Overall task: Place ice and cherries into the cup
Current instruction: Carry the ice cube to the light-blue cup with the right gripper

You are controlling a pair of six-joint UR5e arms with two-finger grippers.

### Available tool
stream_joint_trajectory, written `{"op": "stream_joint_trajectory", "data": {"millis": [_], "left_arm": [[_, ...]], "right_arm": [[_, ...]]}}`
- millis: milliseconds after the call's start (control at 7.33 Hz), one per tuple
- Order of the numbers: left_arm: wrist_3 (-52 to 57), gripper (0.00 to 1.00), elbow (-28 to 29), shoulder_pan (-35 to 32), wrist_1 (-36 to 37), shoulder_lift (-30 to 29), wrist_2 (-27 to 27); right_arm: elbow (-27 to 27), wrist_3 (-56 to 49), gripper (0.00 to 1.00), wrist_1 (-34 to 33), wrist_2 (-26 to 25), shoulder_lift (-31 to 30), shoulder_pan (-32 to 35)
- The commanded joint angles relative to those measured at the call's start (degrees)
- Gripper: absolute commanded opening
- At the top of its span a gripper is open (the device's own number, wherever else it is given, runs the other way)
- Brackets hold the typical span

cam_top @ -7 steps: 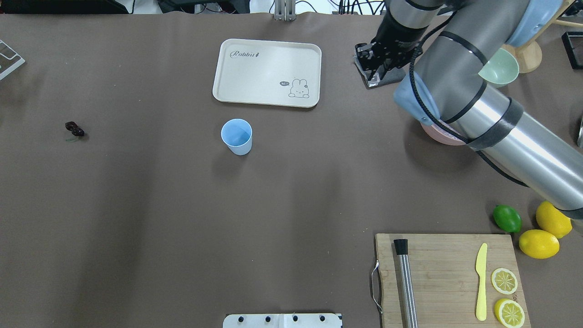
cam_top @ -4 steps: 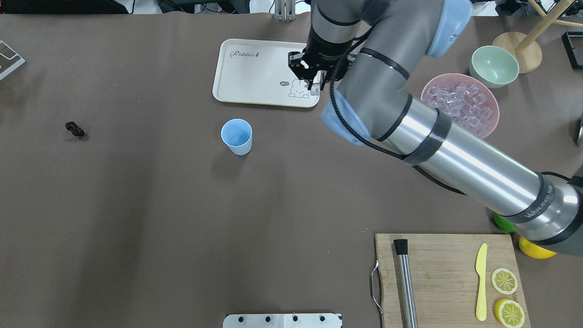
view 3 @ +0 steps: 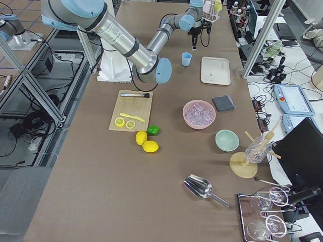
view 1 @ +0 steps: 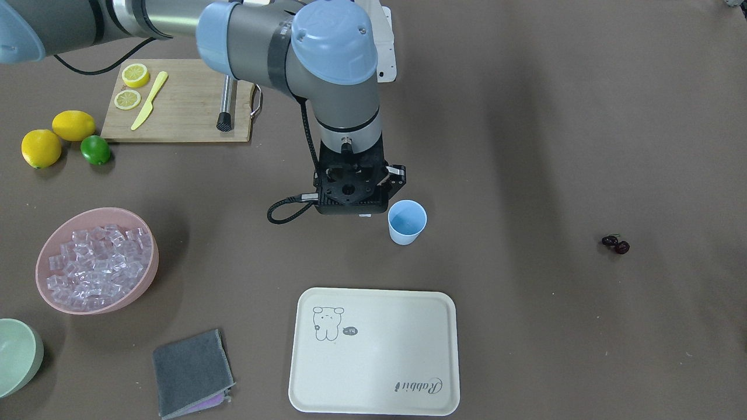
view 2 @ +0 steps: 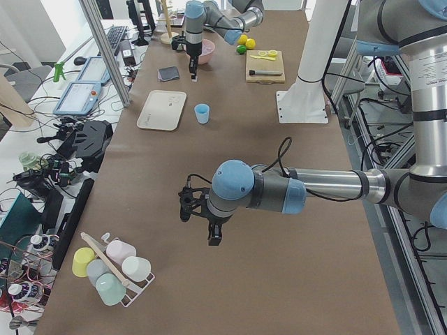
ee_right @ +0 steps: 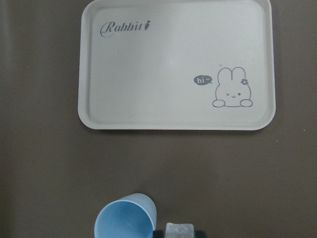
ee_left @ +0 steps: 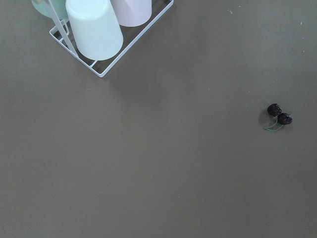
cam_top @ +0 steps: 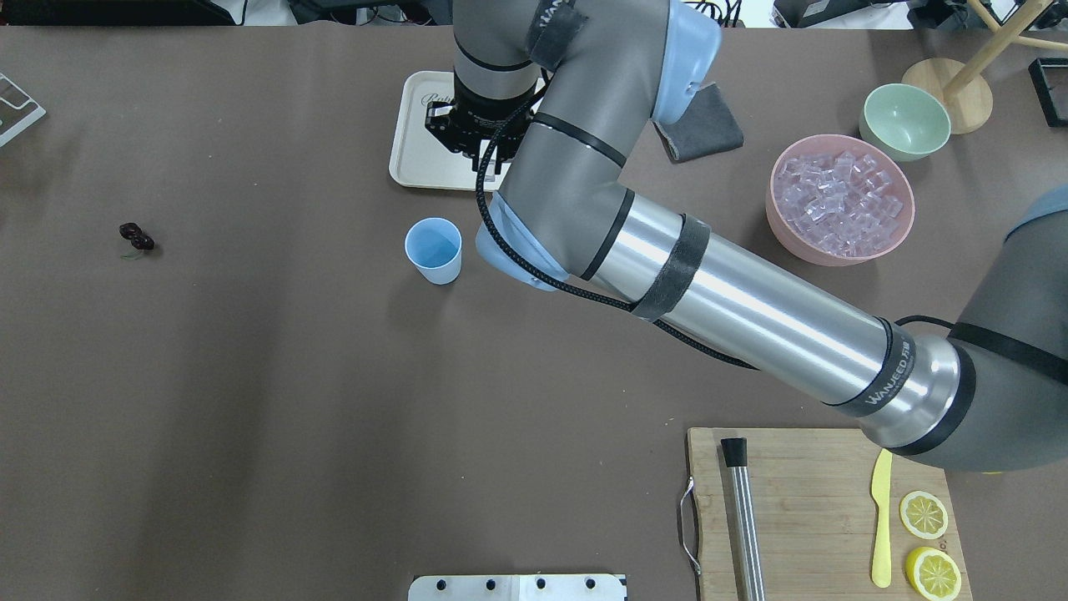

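Right gripper [ee_right: 179, 234] has swung over from pink bowl [cam_top: 834, 258]; cup [ee_right: 126, 219] now just beside fingers [ee_right: 159, 234], which apparently pinch ice [ee_right: 179, 229].

The right arm [cam_top: 734, 309] entered from the lower right of the overhead view and stretched diagonally to the upper centre, wrist turned straight down. The right gripper [view 1: 352, 199] hung above the counter [view 1: 525, 146] mid-frame in the front-facing view. At the bottom edge of its wrist view, the jaws were closed on an ice cube [ee_right: 179, 230]. The left arm [view 2: 321, 185] reached in level from the right of the left side view, the left gripper [view 2: 211, 237] pointing down. How its jaws stood could not be told.
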Motion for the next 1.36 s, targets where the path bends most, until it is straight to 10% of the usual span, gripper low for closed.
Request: {"op": "stream_joint_trajectory", "data": {"millis": [0, 545, 682, 955, 1227], "left_arm": [[0.0, 0.98, 0.1, 0.0, 0.0, -0.1, 0.1], [0.0, 0.98, 0.5, 0.0, 0.0, 0.0, 0.1], [0.0, 0.98, 0.5, 0.0, 0.0, 0.0, 0.1], [0.0, 0.98, 0.5, 0.0, 0.0, 0.0, 0.1], [0.0, 0.98, 0.5, 0.0, 0.0, 0.0, 0.1]], "right_arm": [[-2.9, 3.0, 0.25, 5.0, -3.4, 0.5, -3.4], [-4.8, 4.1, 0.27, 8.7, -9.1, 0.7, -7.3], [-5.3, 4.0, 0.39, 8.8, -9.9, 0.6, -8.0], [-5.0, 3.3, 0.98, 8.9, -10.5, 0.3, -8.1], [-1.6, 1.2, 0.98, 8.2, -9.4, -2.0, -6.2]]}}
